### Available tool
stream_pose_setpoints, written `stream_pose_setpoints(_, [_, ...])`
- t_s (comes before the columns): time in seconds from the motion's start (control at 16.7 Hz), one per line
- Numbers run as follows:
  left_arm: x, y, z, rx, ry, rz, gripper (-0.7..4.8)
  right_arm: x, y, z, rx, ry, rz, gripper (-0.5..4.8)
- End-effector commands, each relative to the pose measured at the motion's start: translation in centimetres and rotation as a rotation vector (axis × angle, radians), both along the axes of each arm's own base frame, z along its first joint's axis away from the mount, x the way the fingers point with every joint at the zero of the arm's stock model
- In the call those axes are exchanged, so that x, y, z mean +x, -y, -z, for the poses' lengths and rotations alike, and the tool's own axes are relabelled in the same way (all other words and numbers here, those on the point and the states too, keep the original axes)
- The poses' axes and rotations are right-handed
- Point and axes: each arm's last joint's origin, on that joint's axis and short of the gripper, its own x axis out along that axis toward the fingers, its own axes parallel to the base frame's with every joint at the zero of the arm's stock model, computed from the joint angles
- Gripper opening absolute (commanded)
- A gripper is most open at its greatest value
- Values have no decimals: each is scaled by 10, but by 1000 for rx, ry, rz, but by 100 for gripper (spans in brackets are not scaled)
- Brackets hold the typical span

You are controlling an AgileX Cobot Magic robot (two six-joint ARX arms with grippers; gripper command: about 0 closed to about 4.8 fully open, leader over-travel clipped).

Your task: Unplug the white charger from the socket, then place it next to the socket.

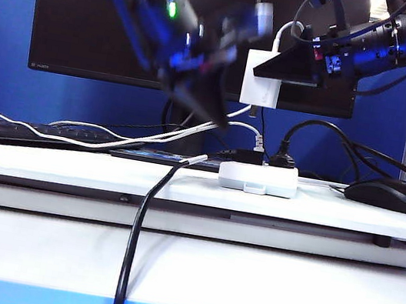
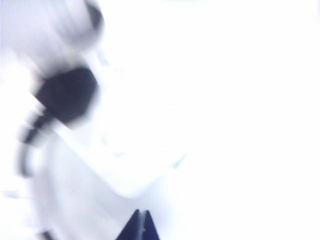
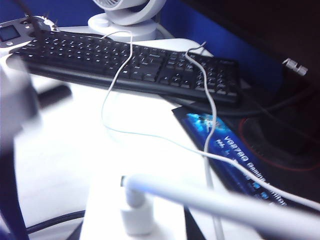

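My right tool (image 1: pixel 272 72) grasps the charger (image 1: pixel 262 78), lifted clear above the socket (image 1: pixel 258 178); left tool (image 1: pixel 197 96) blurred beside it, shut and empty; I should lower it level onto the surface (image 1: pixel 318 206) beside the socket, minding the cable.

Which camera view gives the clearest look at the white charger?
The exterior view: the white charger hangs above the socket, gripped by the right tool. The right wrist view shows a blurred white edge and cable, with the keyboard and fan behind; the left wrist view is overexposed, no charger recognisable.
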Motion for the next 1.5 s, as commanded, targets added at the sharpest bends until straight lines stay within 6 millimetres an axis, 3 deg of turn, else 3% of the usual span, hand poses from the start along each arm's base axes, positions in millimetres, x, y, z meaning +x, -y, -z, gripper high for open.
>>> stream_pose_setpoints(0.06, [-6,-6,-22,-26,67,-21,-5,-5,3,-9,17,-8,-3,0])
stream_pose_setpoints(0.36, [-22,-23,-68,-47,261,-153,-5,-22,22,-22,44,-150,-12,0])
stream_pose_setpoints(0.54, [-32,-31,-86,-80,306,-166,-5,-33,36,-29,69,-214,-40,1])
stream_pose_setpoints(0.72, [-34,-33,-88,-83,302,-169,-5,-36,45,-32,127,-286,-83,2])
stream_pose_setpoints(1.08, [-35,-34,-87,-70,287,-168,-5,-37,72,-24,184,-511,47,-1])
stream_pose_setpoints(1.26, [-35,-34,-87,-72,290,-168,-5,-36,60,-27,190,-507,34,-1])
stream_pose_setpoints(1.5, [-36,-35,-89,-71,296,-175,-5,-33,13,-34,204,-468,-5,-1])
